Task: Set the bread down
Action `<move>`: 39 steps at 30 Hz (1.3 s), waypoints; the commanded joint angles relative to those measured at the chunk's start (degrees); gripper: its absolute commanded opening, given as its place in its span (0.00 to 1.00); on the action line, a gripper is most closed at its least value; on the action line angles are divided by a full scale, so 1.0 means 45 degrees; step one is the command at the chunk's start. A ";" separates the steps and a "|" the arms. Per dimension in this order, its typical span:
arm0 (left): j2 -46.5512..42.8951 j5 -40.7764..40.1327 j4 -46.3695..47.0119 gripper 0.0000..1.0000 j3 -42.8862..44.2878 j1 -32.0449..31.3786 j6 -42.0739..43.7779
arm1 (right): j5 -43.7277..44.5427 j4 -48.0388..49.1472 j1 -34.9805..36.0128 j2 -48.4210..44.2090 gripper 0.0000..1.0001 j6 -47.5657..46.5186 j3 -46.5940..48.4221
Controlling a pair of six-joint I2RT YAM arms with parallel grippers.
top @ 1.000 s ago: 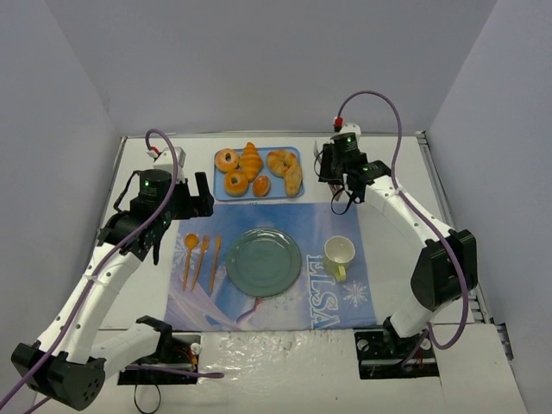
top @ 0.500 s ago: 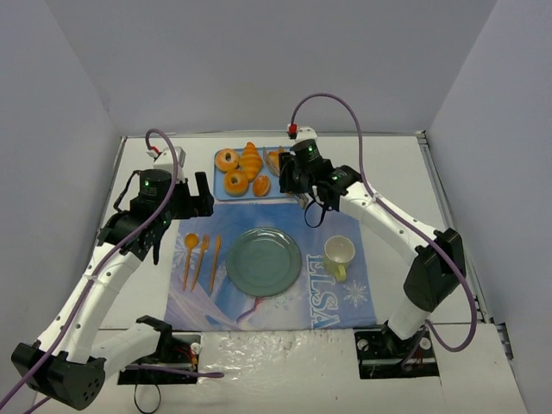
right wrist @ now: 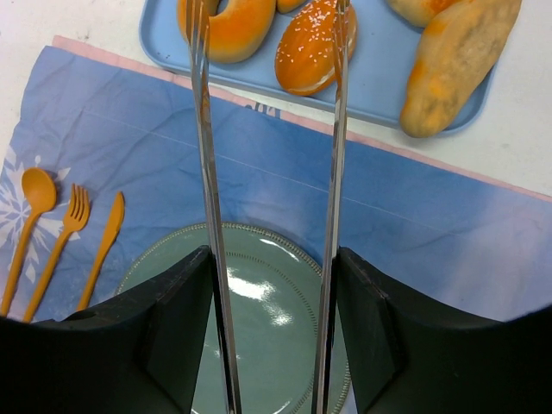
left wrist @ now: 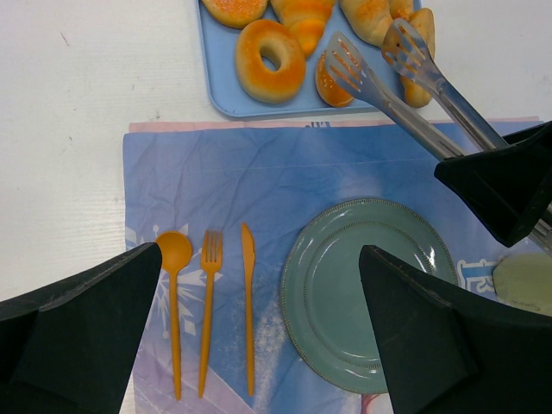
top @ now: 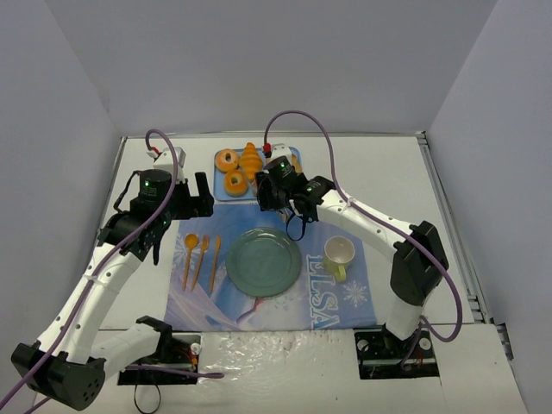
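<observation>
No bread lies on the plate (right wrist: 259,345) yet: the right gripper (right wrist: 272,285), clamped on tongs (right wrist: 207,172) spread above the tray's (right wrist: 379,82) buns (right wrist: 315,47), has gripped none, and the left gripper (left wrist: 260,259) gapes empty.

A tray (top: 221,195) is sitting just behind the placemat (top: 198,306). On the placemat, a plate (top: 263,261) is lying in the middle, with a spoon (top: 189,256), fork (top: 202,256) and knife (top: 215,254) lying to its left and a cup (top: 339,254) standing to its right. Tongs (right wrist: 206,172) are reaching over the tray's near edge, above a bun (right wrist: 312,50).

tongs (left wrist: 405,90) over bun (left wrist: 330,86) on tray (left wrist: 226,97), green plate (left wrist: 366,297), orange cutlery (left wrist: 210,306)
</observation>
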 commanded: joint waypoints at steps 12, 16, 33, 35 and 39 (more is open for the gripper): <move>-0.0192 -0.0002 0.0650 0.97 0.0254 0.0067 0.0075 | 0.1614 0.0551 0.0056 0.1157 0.54 0.0414 0.0931; -0.0185 -0.0002 0.0650 0.97 0.0258 0.0053 0.0075 | 0.1518 0.0566 -0.0153 0.1685 0.53 0.0473 0.1242; -0.0227 -0.0002 0.0649 0.97 0.0259 0.0052 0.0075 | 0.1085 0.0580 -0.0388 0.2469 0.44 0.0546 0.1537; -0.0227 -0.0002 0.0637 0.97 0.0259 0.0052 0.0075 | 0.1017 0.0578 -0.0401 0.2457 0.42 0.0532 0.1537; -0.0227 -0.0002 0.0630 0.97 0.0259 0.0055 0.0092 | 0.0909 0.0566 -0.0389 0.2194 0.32 0.0526 0.1448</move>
